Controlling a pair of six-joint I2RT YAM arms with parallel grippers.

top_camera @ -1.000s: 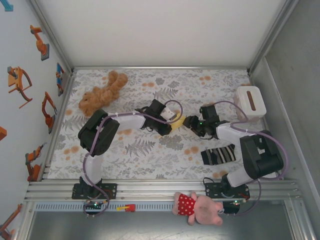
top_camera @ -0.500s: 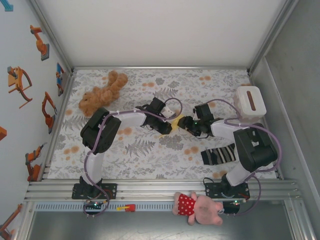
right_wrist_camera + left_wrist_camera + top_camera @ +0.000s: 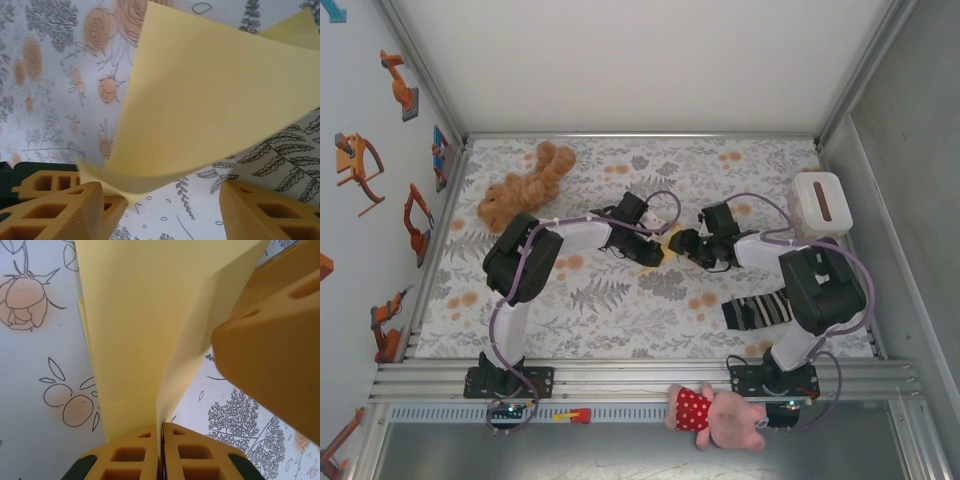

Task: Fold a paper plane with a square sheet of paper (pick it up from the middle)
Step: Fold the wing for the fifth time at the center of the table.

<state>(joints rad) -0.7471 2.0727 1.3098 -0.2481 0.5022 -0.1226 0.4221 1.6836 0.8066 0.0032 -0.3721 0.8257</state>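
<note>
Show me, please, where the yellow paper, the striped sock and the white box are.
yellow paper (image 3: 135, 315), left wrist view, on its broad flat face.
striped sock (image 3: 757, 309), top external view, on its middle.
white box (image 3: 805, 200), top external view, on the lid's white part.

The right gripper (image 3: 167, 202) holds its two orange fingers (image 3: 55, 215) wide apart. A bent yellow paper (image 3: 210, 105) hangs over them. Its low corner sits right above one finger. Under it lies a flowery tablecloth (image 3: 60, 75).
</note>
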